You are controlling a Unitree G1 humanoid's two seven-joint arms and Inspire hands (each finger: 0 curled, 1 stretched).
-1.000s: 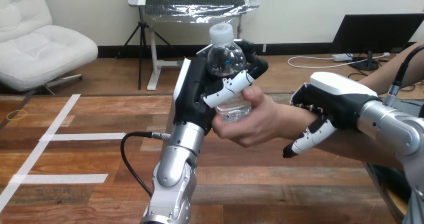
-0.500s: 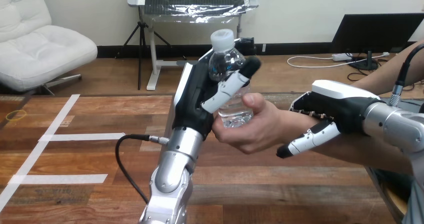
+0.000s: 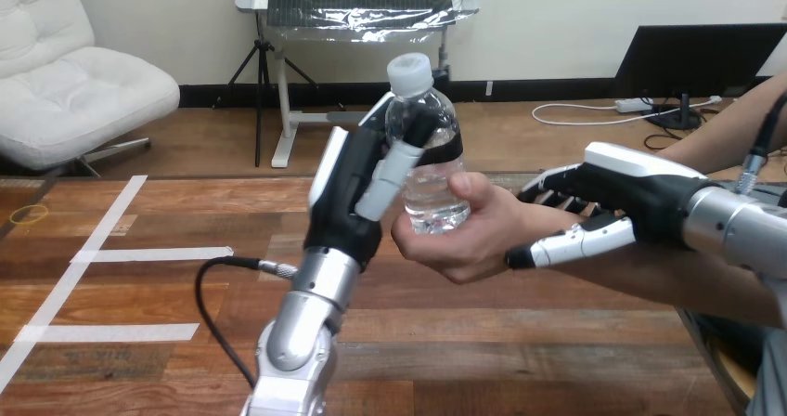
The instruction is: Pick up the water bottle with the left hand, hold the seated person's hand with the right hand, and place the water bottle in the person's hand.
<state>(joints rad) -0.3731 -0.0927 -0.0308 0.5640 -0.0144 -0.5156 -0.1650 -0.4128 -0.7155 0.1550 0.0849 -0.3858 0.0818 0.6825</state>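
Observation:
A clear water bottle (image 3: 430, 191) with a white cap stands upright in the person's hand (image 3: 466, 241), whose fingers and thumb wrap its lower half above the table's middle. My left hand (image 3: 345, 202) stands just left of the bottle, open, its thumb straight along the bottle's side and its fingers dark behind it. My right hand (image 3: 640, 198) lies over the person's wrist, open, with its fingers stretched along the top and its thumb straight along the near side.
The wooden table (image 3: 139, 342) carries white tape strips (image 3: 153, 253) at the left. The person's forearm (image 3: 705, 286) runs off to the right edge. A black cable (image 3: 209, 295) loops beside my left forearm.
My left hand's fingers have uncurled from the bottle and drawn slightly left. My right hand's fingers and thumb have straightened off the wrist. The person's hand keeps the bottle.

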